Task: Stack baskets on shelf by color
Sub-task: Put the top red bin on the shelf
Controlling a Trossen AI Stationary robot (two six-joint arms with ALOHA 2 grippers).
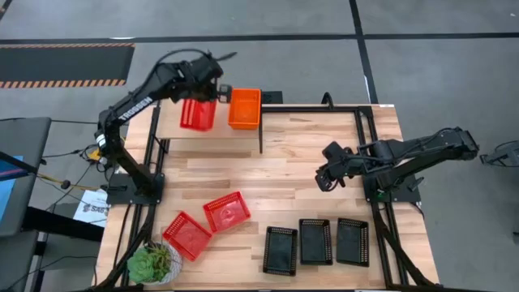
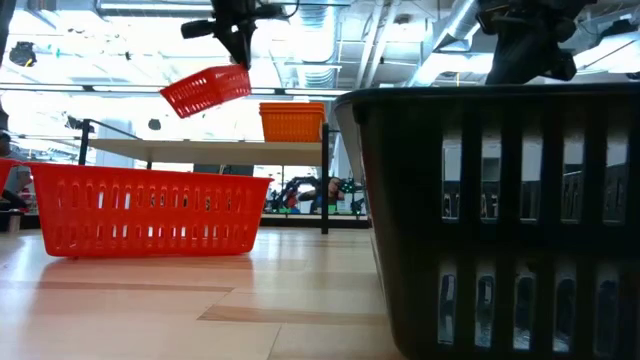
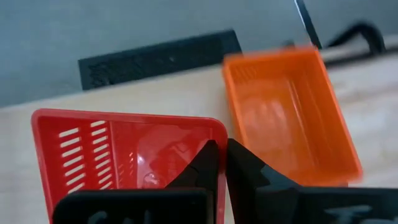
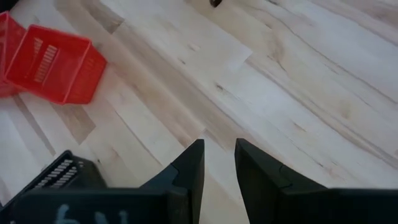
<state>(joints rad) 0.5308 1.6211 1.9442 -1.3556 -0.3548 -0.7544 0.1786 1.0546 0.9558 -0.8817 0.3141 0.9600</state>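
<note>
I'm holding a red basket [image 1: 197, 114] over the shelf [image 1: 212, 140] with my left pincer [image 3: 221, 163].
My left pincer is clamping narrow on the basket's rim; the basket is hanging tilted above the shelf, just beside the orange basket [image 1: 244, 109] sitting on it. My right pincer [image 4: 219, 163] is hovering over the counter [image 1: 284, 174], well apart from the shelf, fingers slightly parted, holding nothing. Two red baskets [image 1: 208, 224] and three black baskets [image 1: 316, 242] are lying on the counter, far from the shelf.
</note>
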